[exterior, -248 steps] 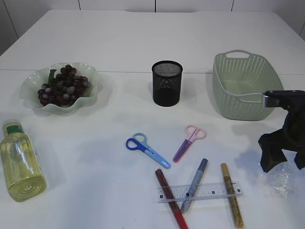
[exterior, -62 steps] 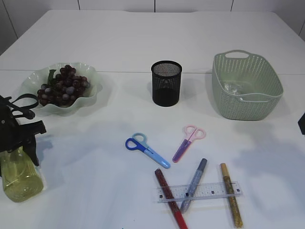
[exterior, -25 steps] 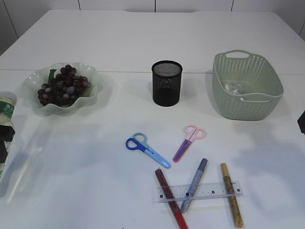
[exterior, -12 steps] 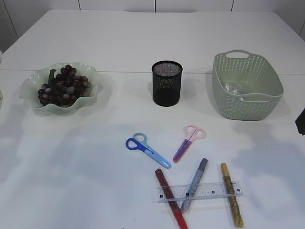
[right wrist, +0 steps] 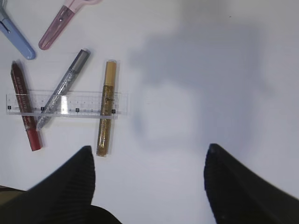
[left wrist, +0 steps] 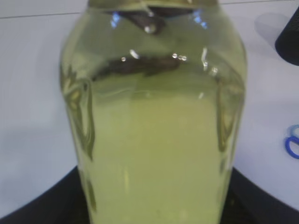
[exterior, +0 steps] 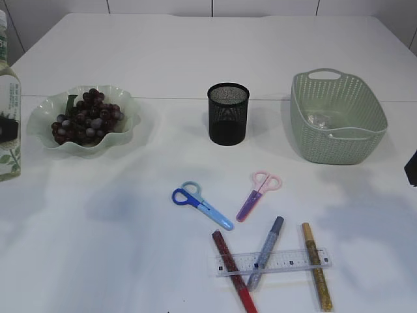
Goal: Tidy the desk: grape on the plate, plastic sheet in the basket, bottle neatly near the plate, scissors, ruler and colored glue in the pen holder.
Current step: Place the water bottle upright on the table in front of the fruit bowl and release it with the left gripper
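The bottle (exterior: 8,104) of yellow liquid is upright at the far left, just left of the plate (exterior: 39,127) that holds the grapes (exterior: 85,116). My left gripper (exterior: 5,128) is shut on it. In the left wrist view the bottle (left wrist: 154,121) fills the frame between the black fingers (left wrist: 42,207). Blue scissors (exterior: 201,204), pink scissors (exterior: 257,193), the clear ruler (exterior: 273,261) and three glue pens (exterior: 266,252) lie at the front centre. The plastic sheet (exterior: 317,120) lies in the basket (exterior: 337,140). My right gripper (right wrist: 149,161) is open and empty above bare table, right of the gold pen (right wrist: 106,107).
The black mesh pen holder (exterior: 228,113) stands mid-table between plate and basket. The ruler (right wrist: 65,105) lies across the red, silver and gold pens. My right gripper shows only as a dark corner at the right edge of the exterior view (exterior: 412,168).
The bottle lay on its side at the front left; my left gripper took it, raised it, and it is now held upright in the air near the plate. The right arm has moved up.
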